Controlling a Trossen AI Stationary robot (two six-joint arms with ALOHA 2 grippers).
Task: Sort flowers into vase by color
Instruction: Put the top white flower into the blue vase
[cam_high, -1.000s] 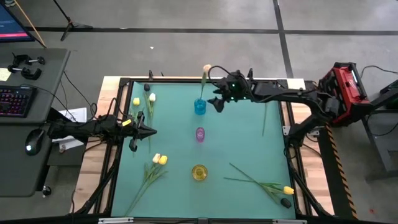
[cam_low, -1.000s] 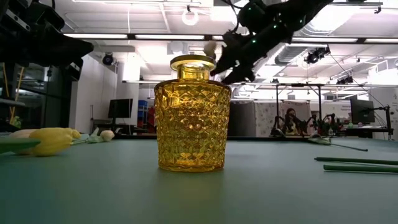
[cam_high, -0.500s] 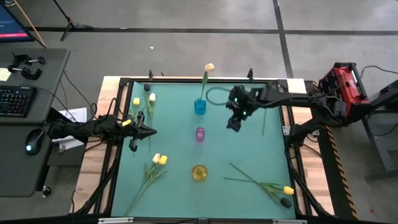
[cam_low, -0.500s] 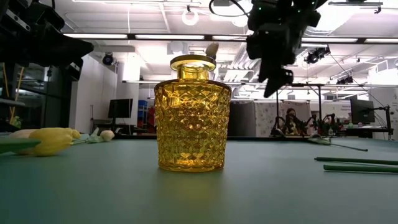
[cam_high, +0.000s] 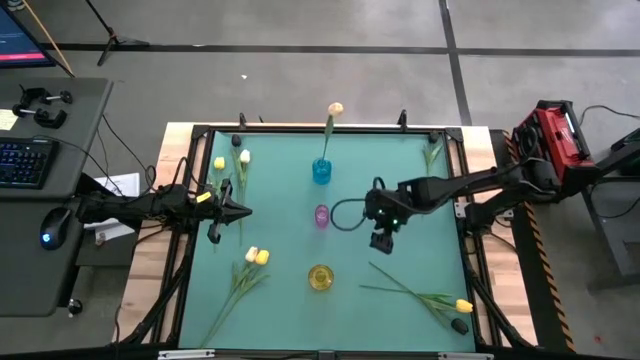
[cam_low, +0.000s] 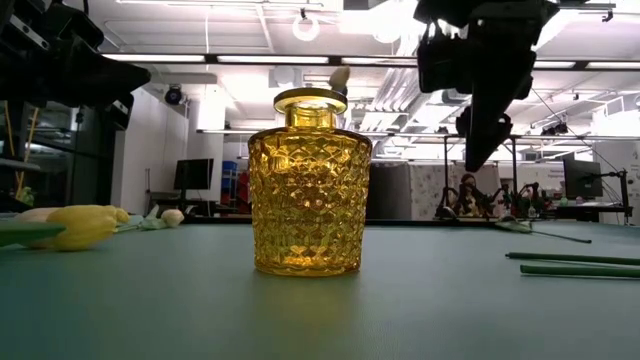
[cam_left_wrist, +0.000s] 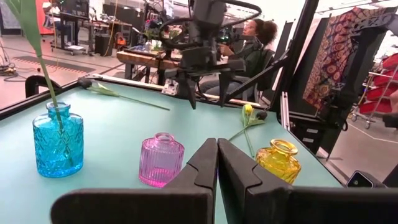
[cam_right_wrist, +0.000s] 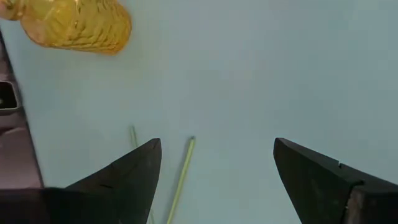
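The blue vase (cam_high: 321, 171) holds one peach tulip (cam_high: 336, 108). The pink vase (cam_high: 321, 215) and the yellow vase (cam_high: 320, 278) stand nearer along the table's middle. My right gripper (cam_high: 381, 244) hangs open over bare table right of the pink vase, fingers pointing down, holding nothing. In its wrist view (cam_right_wrist: 216, 146), two green stem ends (cam_right_wrist: 185, 168) lie below it. A yellow and a dark tulip (cam_high: 461, 312) lie at the near right. My left gripper (cam_high: 240, 210) waits shut at the left side. Yellow and cream tulips (cam_high: 256, 256) lie near it.
More tulips (cam_high: 232, 157) lie at the far left corner, and a dark tulip at the far right. In the low view the yellow vase (cam_low: 308, 185) fills the foreground. A person (cam_left_wrist: 258, 37) sits beyond the table. Bare mat lies between the vases and the right edge.
My right gripper has moved from beside the blue vase at the far edge toward the near edge and slightly right, ending right of the pink vase with its fingers pointing down. The peach tulip has stayed standing in the blue vase.
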